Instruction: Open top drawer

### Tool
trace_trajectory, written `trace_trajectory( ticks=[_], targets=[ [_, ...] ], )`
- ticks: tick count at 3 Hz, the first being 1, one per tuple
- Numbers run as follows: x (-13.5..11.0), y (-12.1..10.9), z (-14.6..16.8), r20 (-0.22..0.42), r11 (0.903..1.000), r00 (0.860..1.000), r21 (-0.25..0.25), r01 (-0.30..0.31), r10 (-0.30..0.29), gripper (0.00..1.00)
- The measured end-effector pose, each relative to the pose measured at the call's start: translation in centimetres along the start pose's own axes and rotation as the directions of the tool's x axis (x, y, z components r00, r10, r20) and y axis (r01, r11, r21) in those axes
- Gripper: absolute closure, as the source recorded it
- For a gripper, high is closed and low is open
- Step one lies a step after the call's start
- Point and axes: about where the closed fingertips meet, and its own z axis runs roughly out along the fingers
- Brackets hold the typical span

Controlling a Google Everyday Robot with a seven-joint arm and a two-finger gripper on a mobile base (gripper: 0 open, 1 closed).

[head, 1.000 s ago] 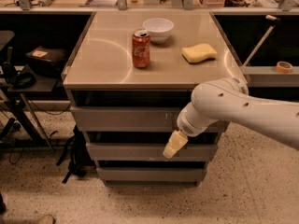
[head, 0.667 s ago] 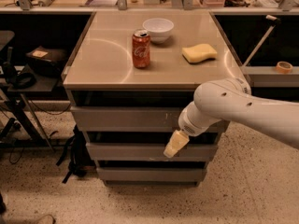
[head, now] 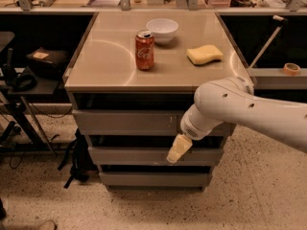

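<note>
The top drawer (head: 124, 121) is the widest grey front, just under the tan tabletop (head: 110, 66) of the cabinet, with white scuffs right of centre. It looks pushed in. My gripper (head: 176, 150) hangs from the white arm (head: 240, 110), which comes in from the right. The gripper's cream tip points down and left. It lies in front of the cabinet, right of centre, just below the top drawer's lower edge and over the second drawer front (head: 129, 155). The arm covers the right end of the top drawer.
A red soda can (head: 144, 50), a white bowl (head: 162, 30) and a yellow sponge (head: 204, 54) sit on the tabletop. The lowest drawer front (head: 144, 178) is below. A dark stand with gear (head: 29, 75) is at the left, and a tape roll (head: 290, 69) lies on a shelf at the right.
</note>
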Motion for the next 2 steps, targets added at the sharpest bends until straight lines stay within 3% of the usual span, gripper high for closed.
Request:
trace_trajectory(
  ticks=[1, 2],
  targets=[
    [0.0, 2.0, -3.7, -0.049, 0.9985, 0.999, 0.05, 0.023, -0.021, 0.0],
    [-0.8, 1.8, -6.1, -0.035, 0.995, 0.999, 0.093, 0.034, -0.031, 0.0]
  ],
)
